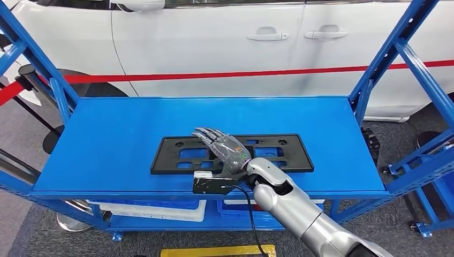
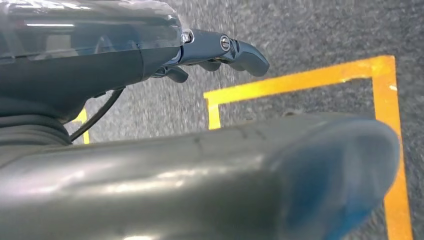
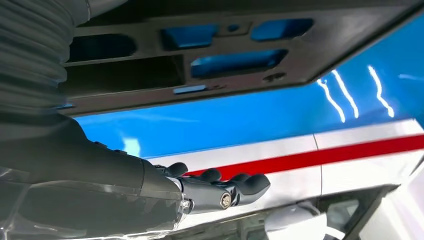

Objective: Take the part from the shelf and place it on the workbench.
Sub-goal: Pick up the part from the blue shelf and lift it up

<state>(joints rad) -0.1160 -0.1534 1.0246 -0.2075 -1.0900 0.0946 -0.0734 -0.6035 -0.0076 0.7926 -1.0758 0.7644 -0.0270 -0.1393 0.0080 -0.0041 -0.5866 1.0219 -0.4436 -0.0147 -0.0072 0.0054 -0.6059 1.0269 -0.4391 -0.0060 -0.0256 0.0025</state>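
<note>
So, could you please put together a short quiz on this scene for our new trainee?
1. True or false: the black part lies flat on the blue shelf.
2. Which hand is above the part? A) left B) right
3. Fill in: behind the shelf stands a white ___.

Key: 1 true. 2 B, the right hand is over it, fingers extended. 3 car.

The part is lying flat near the middle of the shelf, toward its front edge. The right hand is reaching in from the front and hovering over the part's middle. A car is standing behind the shelf, and bins are sitting on the level below.
</note>
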